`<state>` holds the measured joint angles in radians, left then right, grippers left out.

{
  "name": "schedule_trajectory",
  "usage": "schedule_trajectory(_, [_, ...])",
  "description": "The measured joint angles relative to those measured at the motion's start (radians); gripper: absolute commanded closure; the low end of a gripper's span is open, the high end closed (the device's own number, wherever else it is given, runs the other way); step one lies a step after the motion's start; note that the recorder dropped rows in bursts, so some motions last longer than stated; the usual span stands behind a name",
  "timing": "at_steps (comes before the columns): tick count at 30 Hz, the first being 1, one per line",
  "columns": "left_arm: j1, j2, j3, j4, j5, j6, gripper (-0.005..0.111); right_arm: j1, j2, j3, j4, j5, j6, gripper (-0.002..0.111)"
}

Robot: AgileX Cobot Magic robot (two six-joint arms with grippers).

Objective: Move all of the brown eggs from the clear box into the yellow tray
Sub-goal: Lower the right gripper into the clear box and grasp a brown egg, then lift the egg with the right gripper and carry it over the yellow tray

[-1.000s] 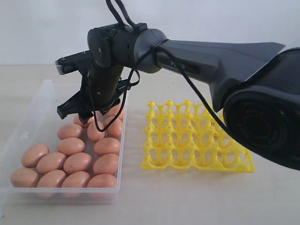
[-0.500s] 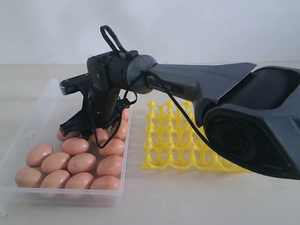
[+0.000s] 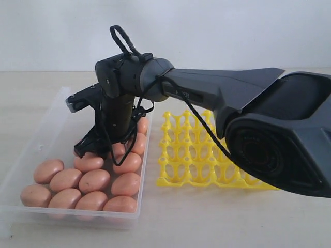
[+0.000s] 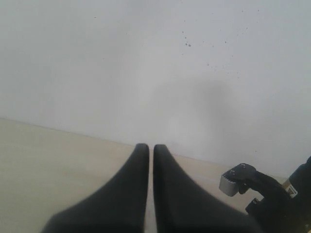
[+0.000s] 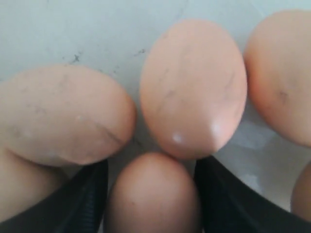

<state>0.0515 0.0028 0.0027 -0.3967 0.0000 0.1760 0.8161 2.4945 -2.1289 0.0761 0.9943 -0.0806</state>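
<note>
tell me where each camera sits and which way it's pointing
Exterior view: well above the table, facing across the clear box, brown eggs and yellow tray; the right arm reaches into the box.
Left wrist view: looks level past the shut left pincer, over the table, to a white wall.
Right wrist view: close above the box floor, looking down on eggs; its fingers flank one egg.
Shared: exterior and right wrist views both show the right pincer among the eggs.
</note>
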Motion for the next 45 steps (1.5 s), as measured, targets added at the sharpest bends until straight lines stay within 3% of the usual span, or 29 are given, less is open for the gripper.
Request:
schedule_trajectory(3, [0.000,0.000,0.000,0.000,0.000,0.000,0.103,0.000,-0.002,-0.001,-0.016,0.045,-0.006,0.108])
schedule_trajectory(9, [0.000,0.000,0.000,0.000,0.000,0.000,0.103,0.000,-0.010,0.002,-0.021,0.042,-0.019,0.109])
schedule_trajectory(16, [0.000,0.000,0.000,0.000,0.000,0.000,0.103,0.000,-0.111,0.012,-0.044,-0.134,0.029,0.109])
schedule_trajectory(27, [0.000,0.000,0.000,0.000,0.000,0.000,0.103,0.000,-0.247,0.012,-0.097,-0.236,0.101,0.109])
schedule_trajectory(45, [0.000,0.000,0.000,0.000,0.000,0.000,0.103,0.008,-0.363,0.090,-0.176,-0.298,0.153,0.109])
